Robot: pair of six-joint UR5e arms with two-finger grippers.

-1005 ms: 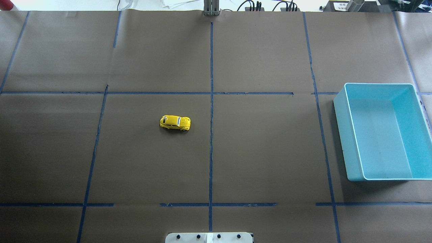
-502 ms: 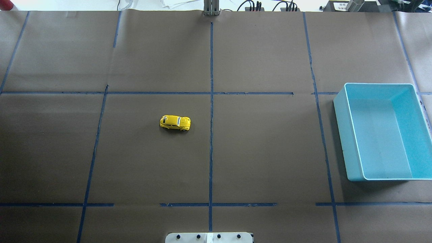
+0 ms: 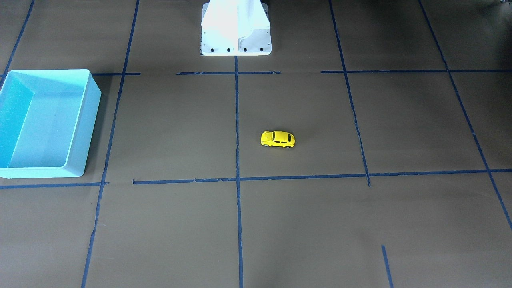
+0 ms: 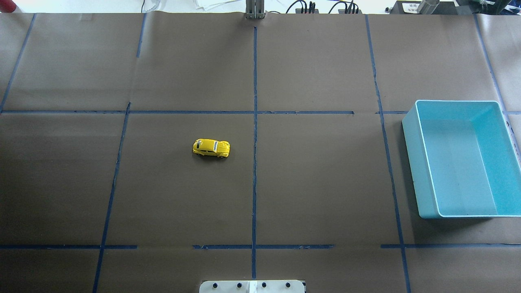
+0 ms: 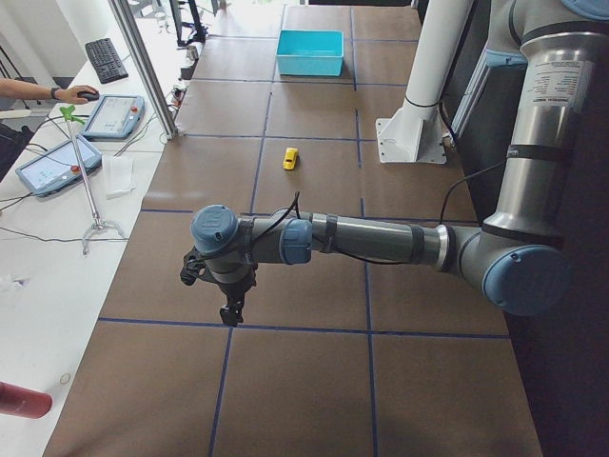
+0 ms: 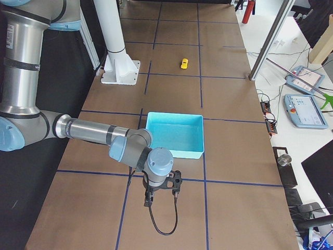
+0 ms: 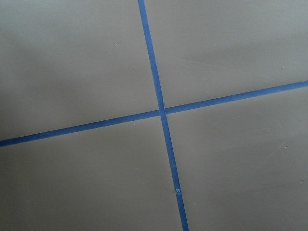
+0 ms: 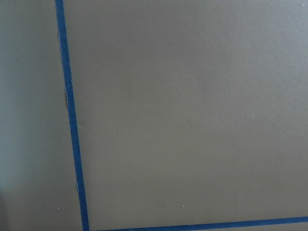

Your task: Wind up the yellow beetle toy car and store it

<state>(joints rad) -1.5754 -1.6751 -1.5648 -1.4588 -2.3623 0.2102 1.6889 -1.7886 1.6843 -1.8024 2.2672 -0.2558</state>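
Note:
The yellow beetle toy car [image 4: 211, 148] stands on its wheels on the brown table, just left of the centre tape line; it also shows in the front view [image 3: 278, 139] and in both side views [image 5: 290, 158] [image 6: 184, 63]. My left gripper [image 5: 231, 309] hangs over the table's left end, far from the car. My right gripper [image 6: 161, 197] hangs over the right end, beyond the bin. Both show only in the side views, so I cannot tell if they are open or shut. The wrist views show only brown paper and blue tape.
An empty turquoise bin [image 4: 456, 101] stands at the table's right side, also in the front view [image 3: 48, 71]. The white robot base [image 3: 236, 32] stands at the near middle edge. Blue tape lines grid the table. Operator tablets lie beyond the far edge [image 5: 112, 114].

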